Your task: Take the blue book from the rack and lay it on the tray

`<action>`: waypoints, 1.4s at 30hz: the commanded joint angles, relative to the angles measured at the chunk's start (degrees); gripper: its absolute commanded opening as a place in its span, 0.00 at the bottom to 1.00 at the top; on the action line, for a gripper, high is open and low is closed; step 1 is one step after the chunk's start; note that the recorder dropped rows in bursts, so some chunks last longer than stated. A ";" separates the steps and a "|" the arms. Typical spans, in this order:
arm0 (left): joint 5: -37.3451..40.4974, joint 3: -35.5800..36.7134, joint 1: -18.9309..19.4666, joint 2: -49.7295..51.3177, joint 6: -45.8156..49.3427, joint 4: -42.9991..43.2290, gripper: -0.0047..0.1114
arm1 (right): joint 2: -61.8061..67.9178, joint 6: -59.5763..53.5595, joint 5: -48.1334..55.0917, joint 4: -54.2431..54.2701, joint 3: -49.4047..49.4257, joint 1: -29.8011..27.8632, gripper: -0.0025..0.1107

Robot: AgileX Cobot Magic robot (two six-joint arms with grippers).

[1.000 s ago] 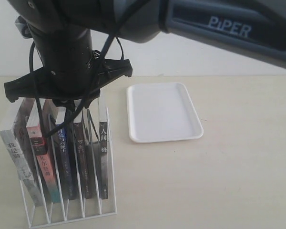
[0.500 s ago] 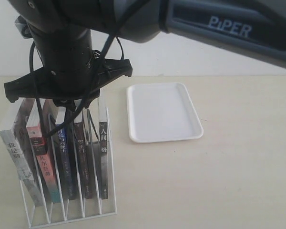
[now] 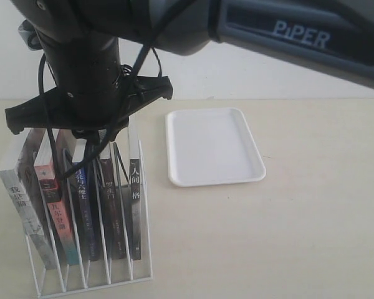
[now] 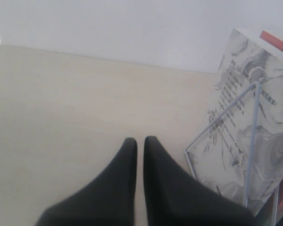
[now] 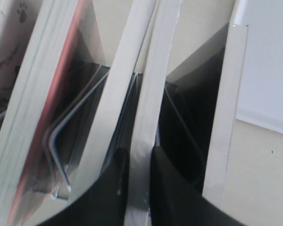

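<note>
The white wire rack (image 3: 144, 252) stands at the front left and holds several upright books. The blue book (image 3: 81, 199) shows its blue spine in the middle slots. In the right wrist view my right gripper (image 5: 137, 150) is shut on the white top edge of the black-spined book next to the blue one, one finger on each side. In the exterior view the arm's wrist hides those fingers. The white tray (image 3: 212, 146) lies flat to the right of the rack with nothing on it. My left gripper (image 4: 137, 140) is shut on nothing, low over the table beside the rack's outer end.
A thick marbled grey book (image 4: 254, 117) fills the rack's outermost slot. A red-spined book (image 3: 53, 205) and two black-spined books (image 3: 111, 212) (image 3: 135, 205) flank the blue one. The right arm (image 3: 81, 62) hangs over the rack. A white wall closes the back.
The black-spined book next to the blue one has shifted a little to the right and lower. The arm over the rack has barely moved.
</note>
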 commanded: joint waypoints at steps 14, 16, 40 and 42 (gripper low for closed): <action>-0.04 0.17 0.18 -0.11 0.27 0.01 0.08 | -5.89 -0.76 0.14 -0.47 -0.10 -0.07 0.02; -0.04 0.17 0.18 -0.11 0.27 0.01 0.08 | -6.44 -0.76 0.14 -0.45 -0.10 -0.07 0.02; -0.04 0.17 0.18 -0.11 0.27 0.01 0.08 | -9.42 -1.21 0.14 1.80 0.03 -0.07 0.02; -0.04 0.17 0.18 -0.11 0.27 0.01 0.08 | -9.02 -0.96 0.14 1.80 0.03 -0.07 0.02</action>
